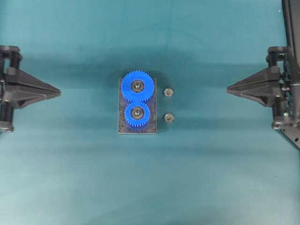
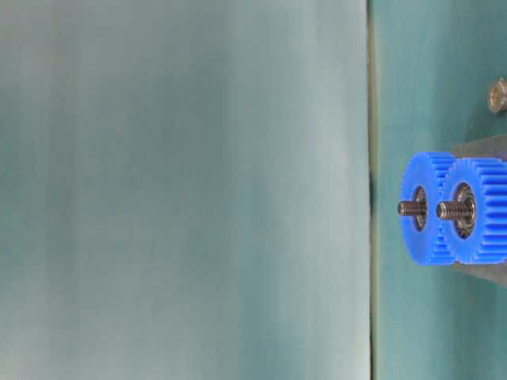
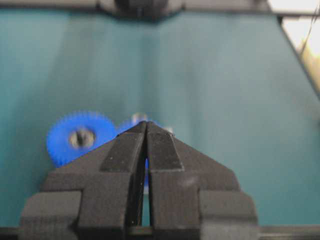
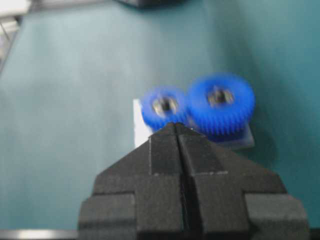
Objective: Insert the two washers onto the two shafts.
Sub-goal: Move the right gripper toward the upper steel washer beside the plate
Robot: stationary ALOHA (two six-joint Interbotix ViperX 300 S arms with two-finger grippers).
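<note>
Two blue gears, a larger one (image 1: 138,86) and a smaller one (image 1: 137,113), sit on a grey base plate (image 1: 122,126), each with a metal shaft at its centre. The shafts (image 2: 410,208) stick out in the table-level view. Two small metal ring-shaped pieces, one (image 1: 168,92) and another (image 1: 169,117), lie on the cloth just right of the plate; I cannot tell which is the washer. My left gripper (image 1: 59,92) is shut and empty at the far left. My right gripper (image 1: 228,88) is shut and empty at the far right. Both point toward the plate.
The table is covered in teal cloth. The gears show beyond the shut left fingers (image 3: 125,150) and beyond the shut right fingers (image 4: 165,150). A black frame post (image 1: 291,28) stands at the right edge.
</note>
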